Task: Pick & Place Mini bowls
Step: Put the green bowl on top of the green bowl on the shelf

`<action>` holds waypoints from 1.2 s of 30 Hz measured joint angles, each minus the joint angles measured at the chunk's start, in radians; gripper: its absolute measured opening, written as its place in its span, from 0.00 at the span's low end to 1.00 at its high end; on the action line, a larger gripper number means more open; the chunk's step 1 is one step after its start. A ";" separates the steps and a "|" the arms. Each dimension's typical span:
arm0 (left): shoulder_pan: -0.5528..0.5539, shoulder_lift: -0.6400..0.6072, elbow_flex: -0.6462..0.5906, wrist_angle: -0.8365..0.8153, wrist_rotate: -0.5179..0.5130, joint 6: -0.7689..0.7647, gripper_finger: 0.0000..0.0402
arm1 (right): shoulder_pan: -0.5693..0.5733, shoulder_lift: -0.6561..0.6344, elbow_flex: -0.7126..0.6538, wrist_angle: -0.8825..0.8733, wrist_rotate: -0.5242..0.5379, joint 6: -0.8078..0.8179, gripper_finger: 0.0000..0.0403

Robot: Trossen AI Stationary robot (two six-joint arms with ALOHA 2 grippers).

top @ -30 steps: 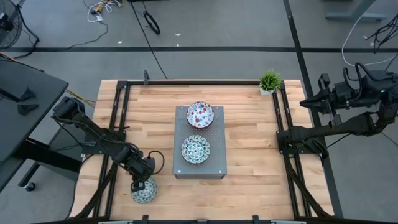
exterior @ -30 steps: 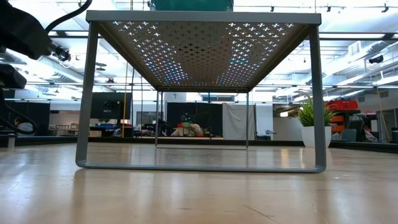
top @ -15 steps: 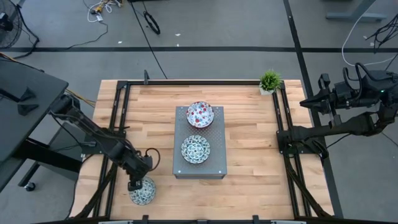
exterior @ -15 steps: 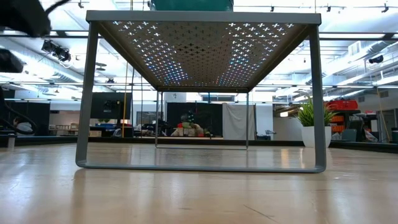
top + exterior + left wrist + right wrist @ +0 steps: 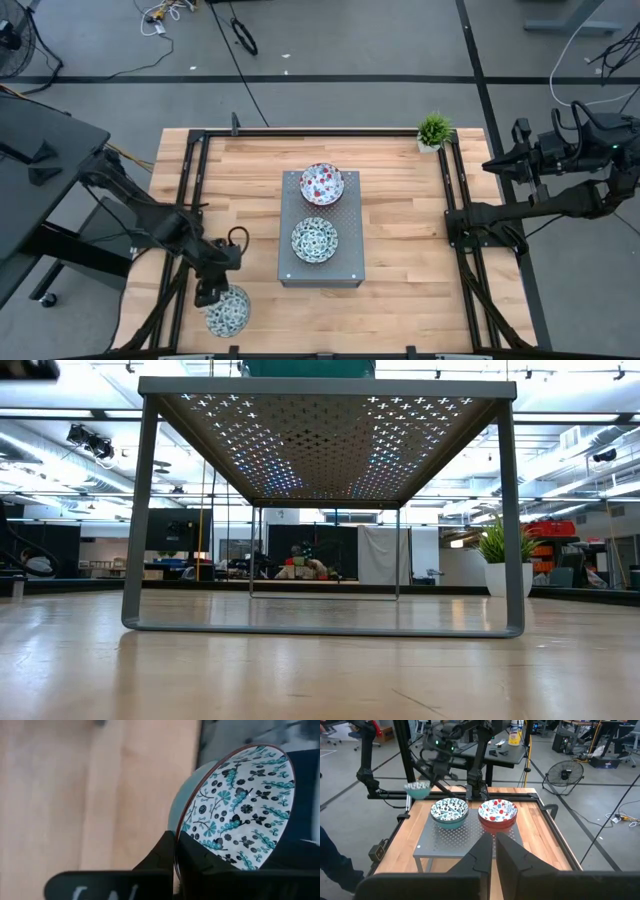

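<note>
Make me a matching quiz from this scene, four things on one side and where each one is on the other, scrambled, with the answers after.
Things:
1. red-speckled bowl
2. blue-green bowl on the stand
3. blue-green bowl at the table's left front corner
4. potted plant

Places:
A. pinched by its rim in the left claw
B. far right corner of the table
C. far end of the grey perforated stand
D. near half of the grey perforated stand

Pairs: 1-C, 2-D, 3-A, 4-B

The right claw waits off the table's right side.

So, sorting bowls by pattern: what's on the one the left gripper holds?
Blue-green floral pattern on the mini bowl; left wrist view.
</note>
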 joint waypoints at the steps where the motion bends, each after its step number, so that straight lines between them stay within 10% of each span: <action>1: 0.000 0.000 0.023 -0.001 0.011 0.003 0.02 | 0.000 0.000 0.000 0.000 0.000 0.000 0.07; 18: 0.150 0.003 0.370 -0.050 0.003 -0.132 0.02 | 0.000 0.000 0.000 0.000 0.000 0.000 0.07; 36: 0.377 0.003 0.465 0.021 -0.162 -0.063 0.02 | 0.000 0.000 0.000 0.000 0.000 0.000 0.07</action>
